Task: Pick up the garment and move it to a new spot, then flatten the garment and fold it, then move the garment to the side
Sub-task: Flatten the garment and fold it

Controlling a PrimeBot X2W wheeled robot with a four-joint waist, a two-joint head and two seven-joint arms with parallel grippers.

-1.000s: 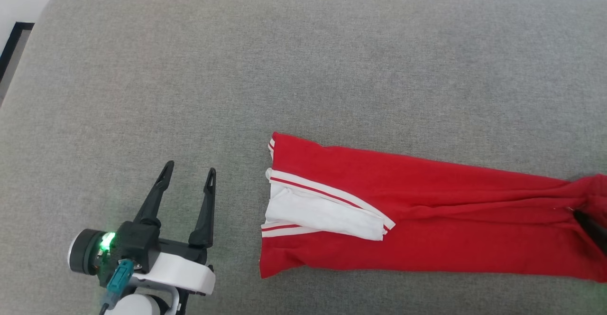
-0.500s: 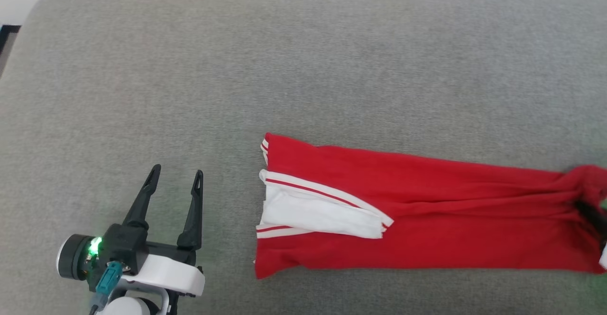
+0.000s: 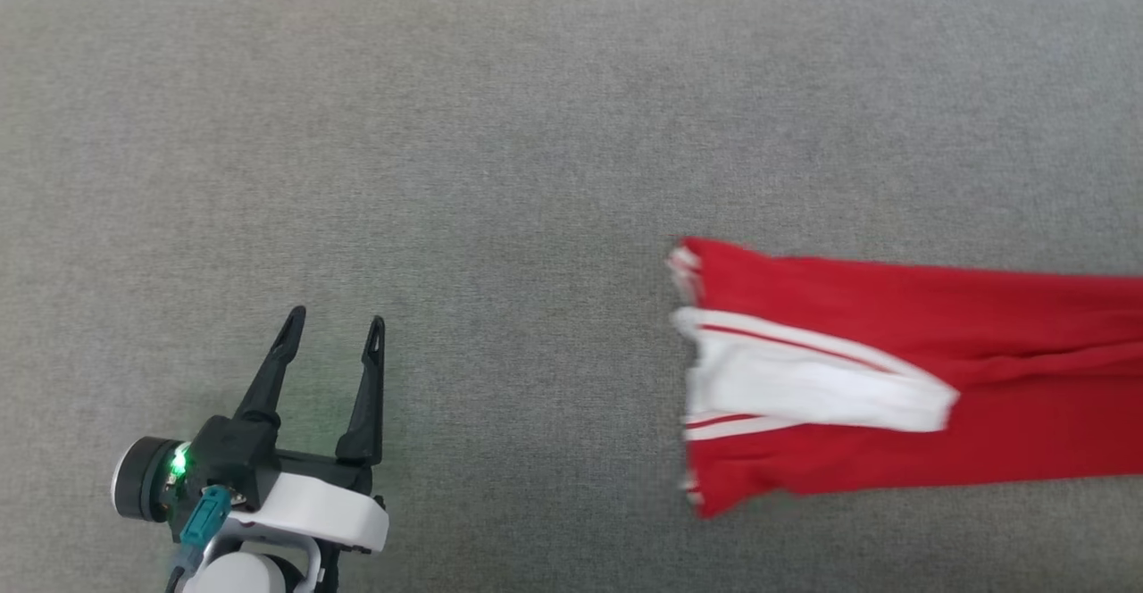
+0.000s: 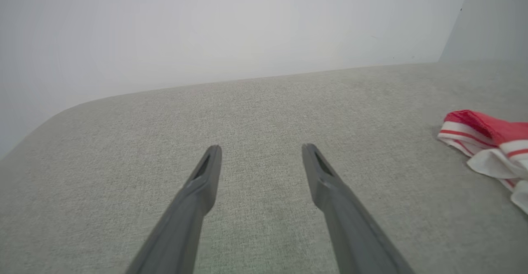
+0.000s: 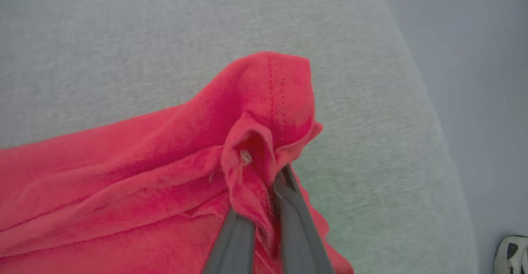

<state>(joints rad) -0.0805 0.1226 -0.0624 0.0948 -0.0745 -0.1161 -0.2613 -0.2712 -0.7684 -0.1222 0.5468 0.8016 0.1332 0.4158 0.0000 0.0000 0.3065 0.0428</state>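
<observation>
Overhead, in the head view, the garment is lying stretched along the right side of the grey padded surface. Its red body is running off the right edge, and a white sleeve panel is lying folded over its left end, with striped trim showing there; the cloth is looking blurred. The left gripper is sitting at the lower left, well apart from the garment, with its two dark fingers spread, nothing between them, and a green light glowing at its wrist. Along the left wrist view, the same gripper is pointing across bare grey padding towards a pale wall, jaws wide, while the striped end of the garment is lying off to the right of that view. Along the right wrist view, the right gripper is clamping a bunched fold of the red garment, its fingers pressed together on the cloth. The pinched end is standing up in a peak, and the rest is trailing away to the left. The surface's rounded edge is curving down the right side, with what looks like a shoe showing at the bottom right corner.
</observation>
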